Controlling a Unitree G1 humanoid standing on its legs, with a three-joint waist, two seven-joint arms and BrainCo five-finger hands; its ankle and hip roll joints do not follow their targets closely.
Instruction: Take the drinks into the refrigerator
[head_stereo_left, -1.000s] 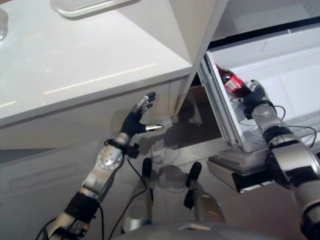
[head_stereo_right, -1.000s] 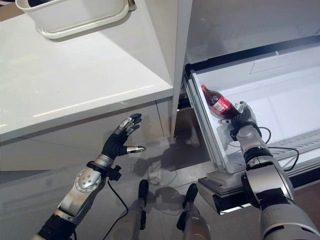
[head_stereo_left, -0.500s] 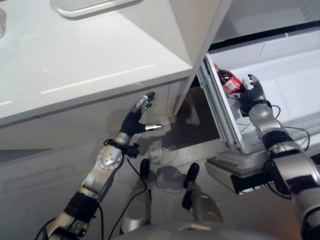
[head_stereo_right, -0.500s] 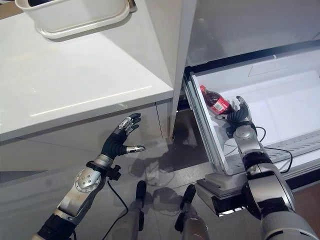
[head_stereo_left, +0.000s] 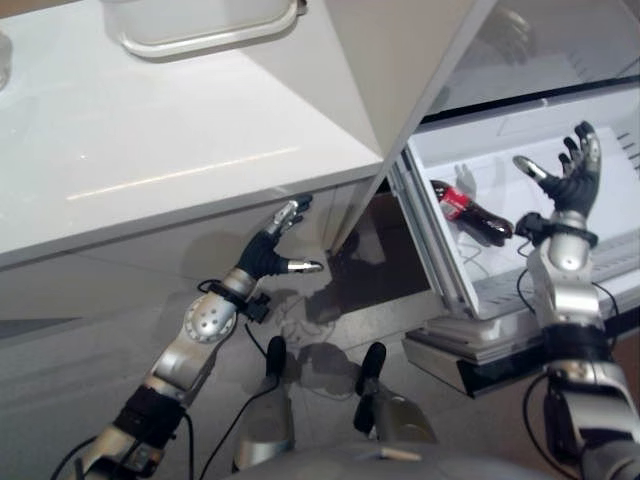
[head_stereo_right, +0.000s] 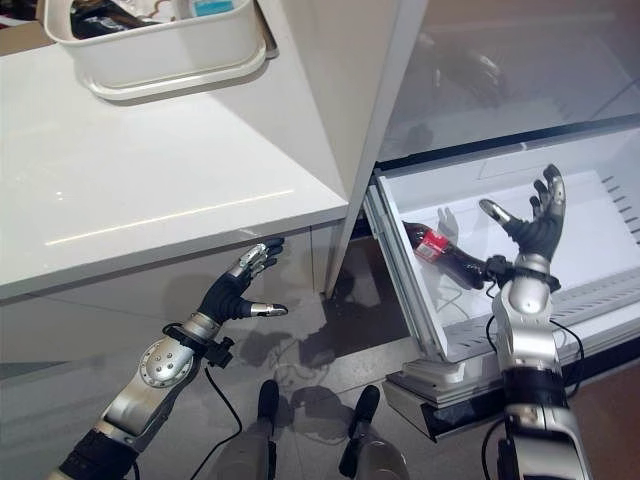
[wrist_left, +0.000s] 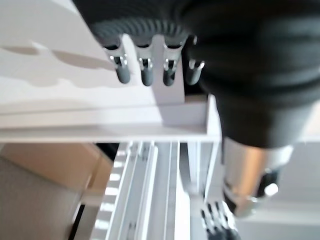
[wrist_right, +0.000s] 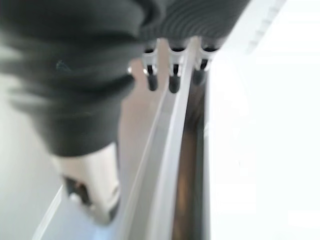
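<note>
Right eye view, nearest first: the left hand (head_stereo_right: 236, 295) hangs with fingers spread and nothing in it, low beside the white counter (head_stereo_right: 150, 200), apparently parked clear of the work. Further out, the right hand (head_stereo_right: 535, 225) is raised with fingers splayed, holding nothing, above the pulled-out refrigerator drawer (head_stereo_right: 600, 215). 1 bottle (head_stereo_right: 445, 256) lies on its side inside the drawer, against the left wall, apart from the hand. Beyond, a white bin (head_stereo_right: 160, 50) sits on the counter, contents unclear.
</note>
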